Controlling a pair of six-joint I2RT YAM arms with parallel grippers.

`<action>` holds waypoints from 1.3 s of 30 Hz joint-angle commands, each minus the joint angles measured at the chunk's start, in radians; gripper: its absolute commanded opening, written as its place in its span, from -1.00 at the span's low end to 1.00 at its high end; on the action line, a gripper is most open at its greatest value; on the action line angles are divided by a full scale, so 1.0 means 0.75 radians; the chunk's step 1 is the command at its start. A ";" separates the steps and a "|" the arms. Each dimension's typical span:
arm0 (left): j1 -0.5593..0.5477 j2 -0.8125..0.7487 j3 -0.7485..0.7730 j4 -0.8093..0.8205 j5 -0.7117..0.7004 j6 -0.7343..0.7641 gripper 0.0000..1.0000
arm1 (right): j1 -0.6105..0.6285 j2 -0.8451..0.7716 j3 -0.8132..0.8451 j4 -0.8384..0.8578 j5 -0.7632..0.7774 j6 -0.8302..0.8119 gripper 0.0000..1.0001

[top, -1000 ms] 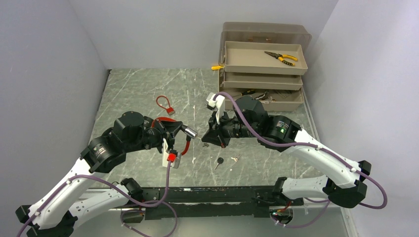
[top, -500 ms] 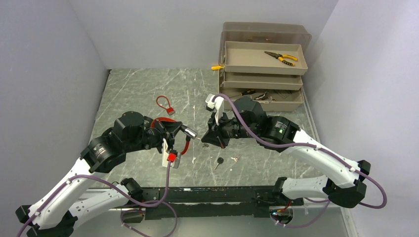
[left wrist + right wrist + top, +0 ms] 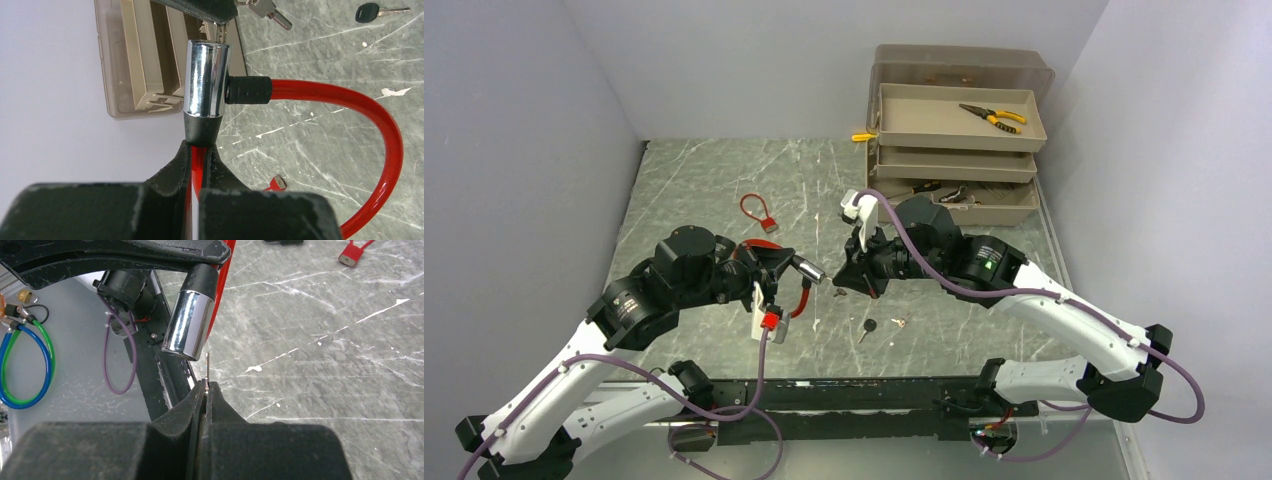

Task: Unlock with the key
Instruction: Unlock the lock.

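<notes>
Pinching the red cable (image 3: 385,140) right behind the lock (image 3: 206,80), the left end effector (image 3: 199,150) is clenched so that the chrome barrel juts out past its fingertips. That keeps the barrel off the desk (image 3: 704,180) and turned toward the other arm, which I judge is meant to present the keyhole end for insertion. Opposite it, the right end effector (image 3: 207,385) is clenched on the key (image 3: 207,367) by its head. The blade sticks straight out ahead of the fingertips, so a forward push would drive it in. From the right wrist, the blade tip sits just beside the barrel's free end, slightly off to one side and apparently not yet in. A small sideways correction seems needed first.

Counted:
- Two end effectors, both occupied.
- One lock, held.
- One small red padlock (image 3: 761,215), lying well beyond the left end effector.
- One key gripped, plus two loose on the desk below the right end effector: a black key (image 3: 866,327) and a silver key (image 3: 900,322).
- One toolbox (image 3: 954,138) with three trays, behind the right end effector.
</notes>
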 commanded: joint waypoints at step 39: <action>-0.006 -0.014 0.034 0.097 0.021 -0.010 -1.00 | -0.002 -0.003 0.103 0.013 -0.095 -0.038 -1.00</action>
